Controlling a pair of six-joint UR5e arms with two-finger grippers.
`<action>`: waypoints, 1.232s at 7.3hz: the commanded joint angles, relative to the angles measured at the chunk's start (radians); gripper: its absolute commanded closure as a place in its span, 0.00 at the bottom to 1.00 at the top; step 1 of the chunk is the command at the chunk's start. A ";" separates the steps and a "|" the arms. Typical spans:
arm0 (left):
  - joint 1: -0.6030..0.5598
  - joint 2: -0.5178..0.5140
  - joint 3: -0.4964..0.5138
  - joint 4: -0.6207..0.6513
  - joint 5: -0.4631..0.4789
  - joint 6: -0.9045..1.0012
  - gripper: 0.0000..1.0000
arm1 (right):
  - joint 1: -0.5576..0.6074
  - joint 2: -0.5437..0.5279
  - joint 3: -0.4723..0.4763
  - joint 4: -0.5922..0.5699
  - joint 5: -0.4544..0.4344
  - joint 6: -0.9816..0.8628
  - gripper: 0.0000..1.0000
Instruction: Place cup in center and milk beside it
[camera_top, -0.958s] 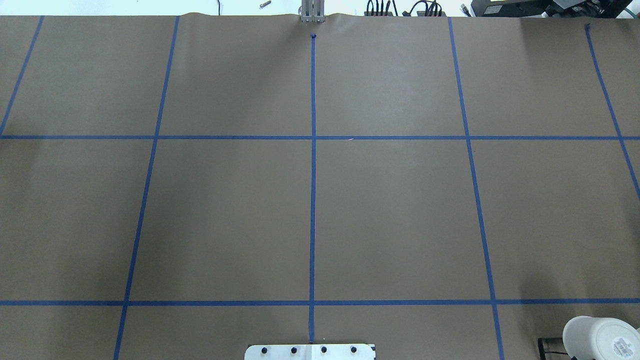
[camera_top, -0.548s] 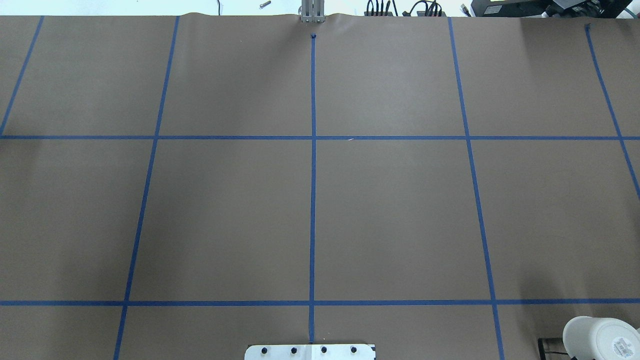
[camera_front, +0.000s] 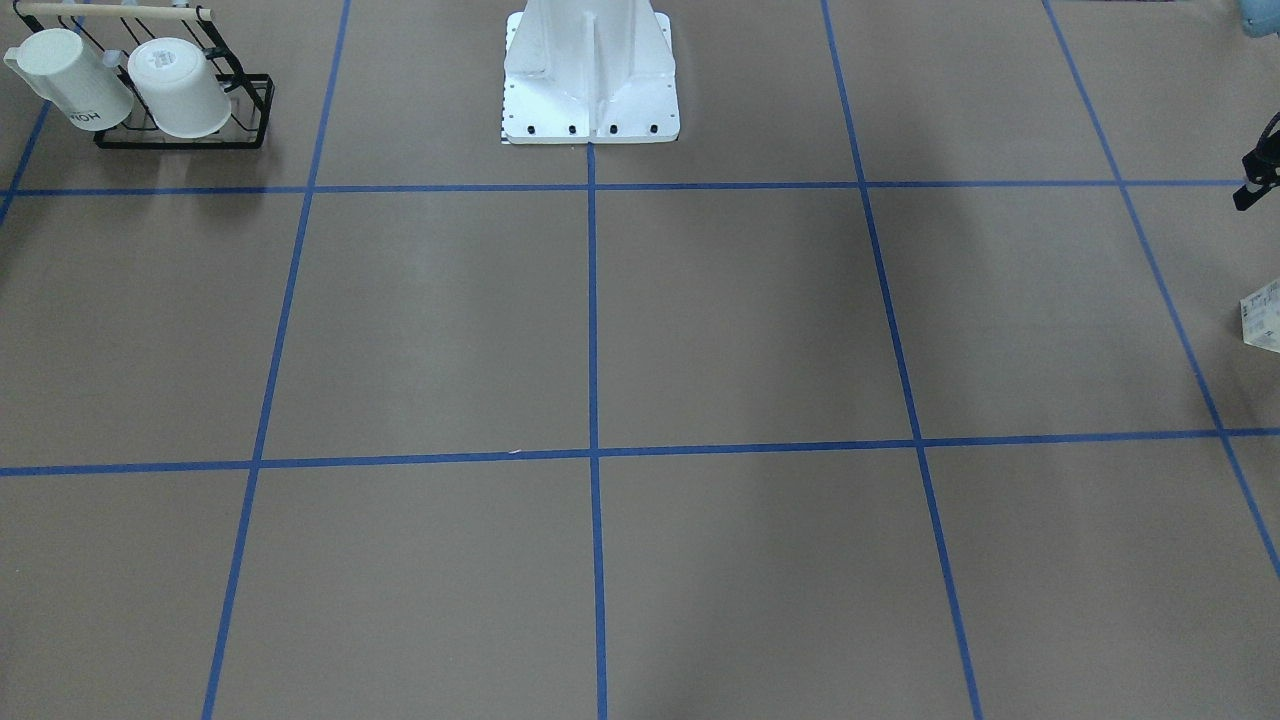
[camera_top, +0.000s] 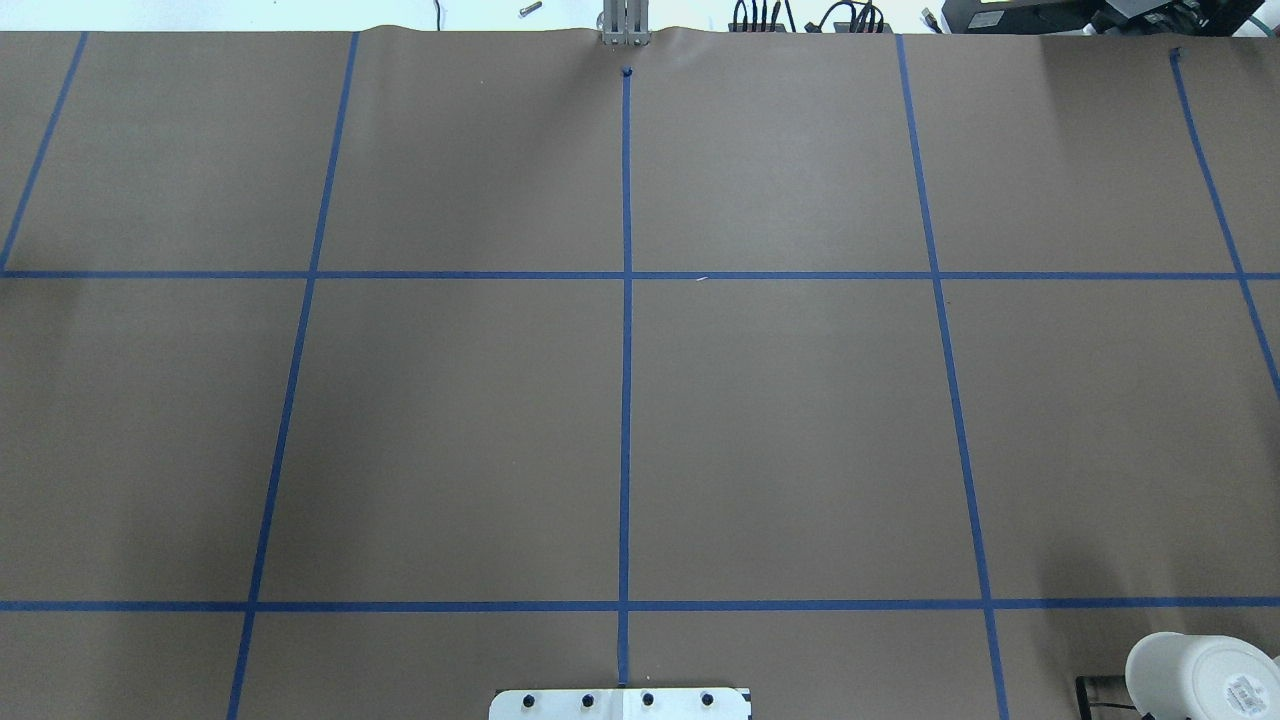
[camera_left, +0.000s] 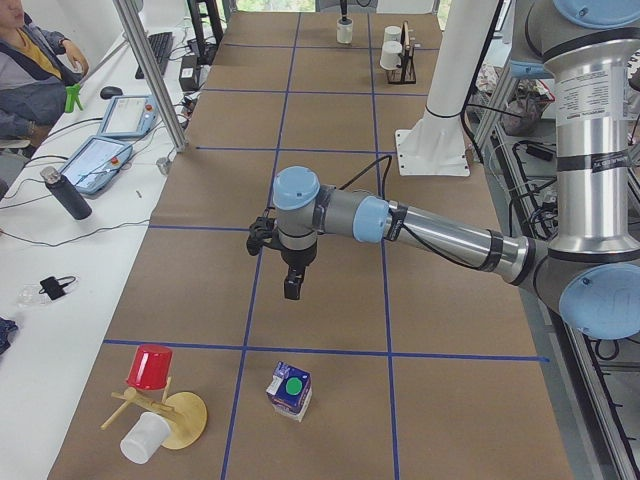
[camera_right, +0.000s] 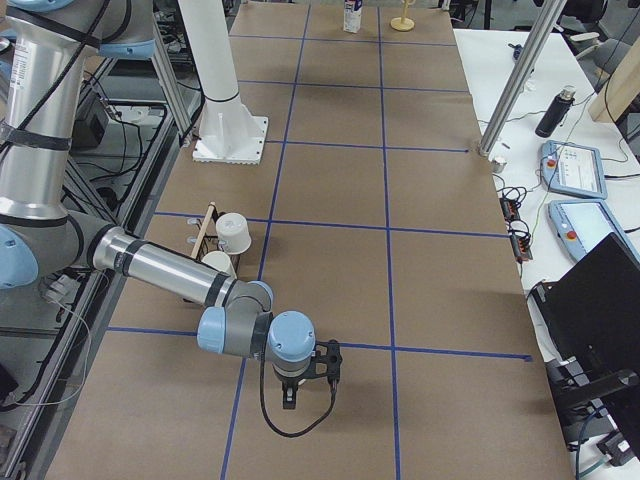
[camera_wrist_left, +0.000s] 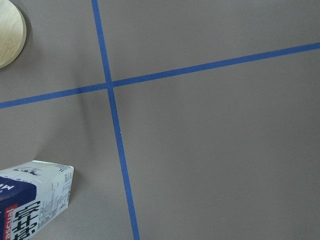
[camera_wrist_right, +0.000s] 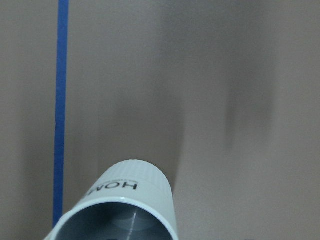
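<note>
Brown paper-covered table (camera_top: 800, 450), blue tape grid (camera_top: 626, 400); white side bench (camera_left: 100, 215), tablets (camera_left: 95, 160).

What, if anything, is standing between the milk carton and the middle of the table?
Nothing visible. Only bare brown paper and blue tape lines lie between the milk and the table's middle. The left gripper hangs in the air above that stretch. The red cup sits off to one side.

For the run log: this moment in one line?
left claw: above table, apart from milk | right claw: above table, near cup | cup, milk: not yet at center
</note>
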 joint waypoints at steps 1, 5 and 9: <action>-0.001 0.001 -0.004 0.000 0.000 0.000 0.02 | -0.008 0.002 -0.001 -0.001 0.003 0.008 0.80; -0.002 0.001 -0.010 0.000 0.000 0.000 0.02 | -0.008 0.019 0.002 -0.001 0.007 0.008 1.00; -0.002 0.007 -0.022 0.000 0.000 0.000 0.02 | -0.039 0.105 0.244 -0.076 0.039 0.094 1.00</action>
